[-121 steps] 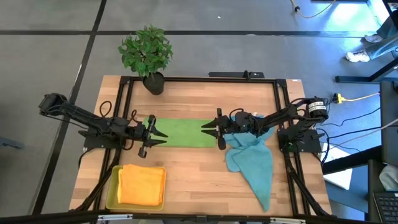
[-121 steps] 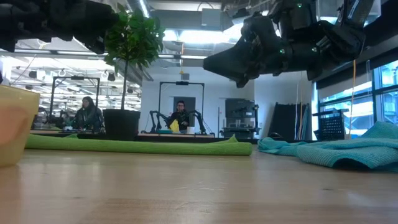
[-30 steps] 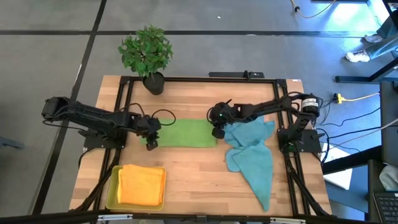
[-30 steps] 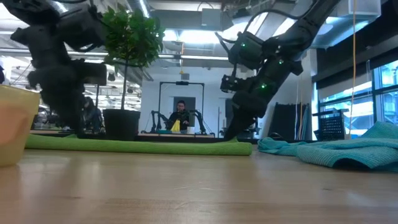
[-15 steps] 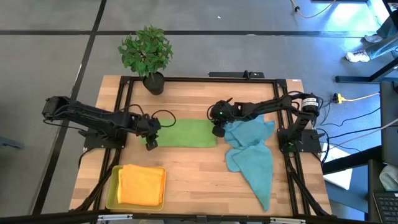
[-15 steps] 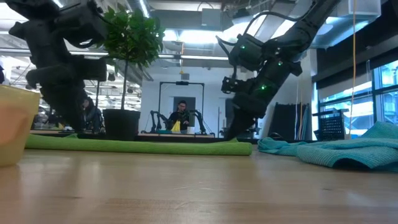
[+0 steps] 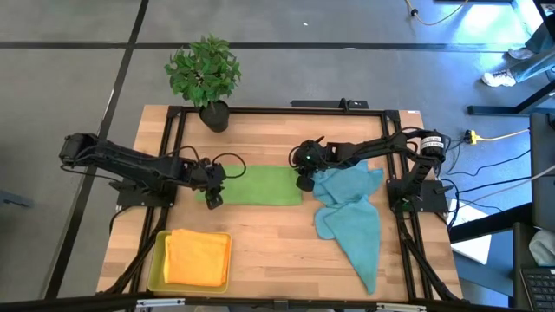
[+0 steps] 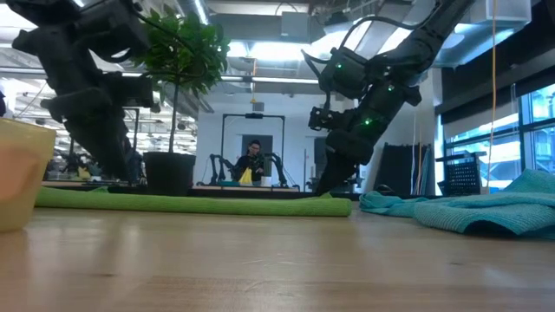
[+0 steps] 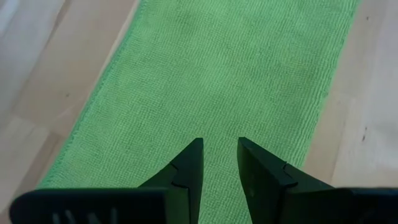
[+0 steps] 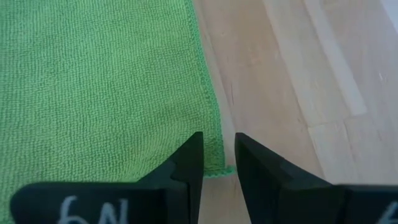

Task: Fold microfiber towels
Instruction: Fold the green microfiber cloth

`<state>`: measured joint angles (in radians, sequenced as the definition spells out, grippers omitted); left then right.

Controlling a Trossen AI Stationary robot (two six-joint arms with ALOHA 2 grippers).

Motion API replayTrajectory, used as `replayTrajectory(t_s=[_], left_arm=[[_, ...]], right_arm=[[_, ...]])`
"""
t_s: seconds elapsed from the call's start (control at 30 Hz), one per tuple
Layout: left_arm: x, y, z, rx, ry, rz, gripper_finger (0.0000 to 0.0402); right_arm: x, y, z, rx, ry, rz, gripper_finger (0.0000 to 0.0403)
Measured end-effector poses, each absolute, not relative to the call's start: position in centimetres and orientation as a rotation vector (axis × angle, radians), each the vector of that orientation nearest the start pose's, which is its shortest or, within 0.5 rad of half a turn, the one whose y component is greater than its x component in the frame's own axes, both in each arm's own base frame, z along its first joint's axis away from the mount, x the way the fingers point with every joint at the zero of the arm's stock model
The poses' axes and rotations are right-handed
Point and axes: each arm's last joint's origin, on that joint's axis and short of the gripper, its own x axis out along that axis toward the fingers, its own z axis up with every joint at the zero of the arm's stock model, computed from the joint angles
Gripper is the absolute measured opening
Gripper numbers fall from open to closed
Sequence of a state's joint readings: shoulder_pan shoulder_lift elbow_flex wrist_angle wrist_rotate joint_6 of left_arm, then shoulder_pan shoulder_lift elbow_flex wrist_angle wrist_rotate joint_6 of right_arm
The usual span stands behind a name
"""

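Note:
A green microfiber towel (image 7: 256, 185) lies flat on the table's middle as a strip folded lengthwise, running left to right. My left gripper (image 7: 211, 198) points steeply down over its left end, fingers narrowly open with flat cloth (image 9: 230, 68) showing in the gap. My right gripper (image 7: 303, 184) slants down at the towel's right end. Its narrowly open fingers (image 10: 217, 138) stand on either side of the hem, next to a corner (image 10: 219, 169). A crumpled teal towel lies at the right. A folded yellow-orange towel (image 7: 198, 257) rests in a tray. My left gripper comes at the green towel's left end from above with its fingertips (image 9: 198, 149) close over the cloth; whether they touch it I cannot tell. My right gripper's fingertips (image 10: 196, 142) are just as close over the hem near the right-end corner; touching or not, I cannot tell.
The yellow plastic tray (image 7: 156, 270) stands at the near left. A potted plant (image 7: 206, 74) stands at the far left. A black frame (image 7: 286, 109) runs around the tabletop. In the low view a person sits in the room behind.
My left gripper has come down and turned a lot over the towel's left end. In the low view it leans more toward the towel than a second ago. The green towel lies as before.

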<state>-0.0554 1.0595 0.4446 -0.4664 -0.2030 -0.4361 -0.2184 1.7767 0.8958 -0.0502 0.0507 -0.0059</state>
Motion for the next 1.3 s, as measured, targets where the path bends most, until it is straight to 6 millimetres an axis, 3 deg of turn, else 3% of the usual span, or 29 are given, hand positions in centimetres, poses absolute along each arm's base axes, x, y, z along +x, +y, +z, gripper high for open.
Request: replayTrajectory(t_s=[1.3], left_arm=[[17.2, -3.1, 16.1, -0.142, 0.894, 0.401, 0.0088]], right_arm=[[32.6, -7.1, 13.4, 0.151, 0.922, -0.21, 0.0094]])
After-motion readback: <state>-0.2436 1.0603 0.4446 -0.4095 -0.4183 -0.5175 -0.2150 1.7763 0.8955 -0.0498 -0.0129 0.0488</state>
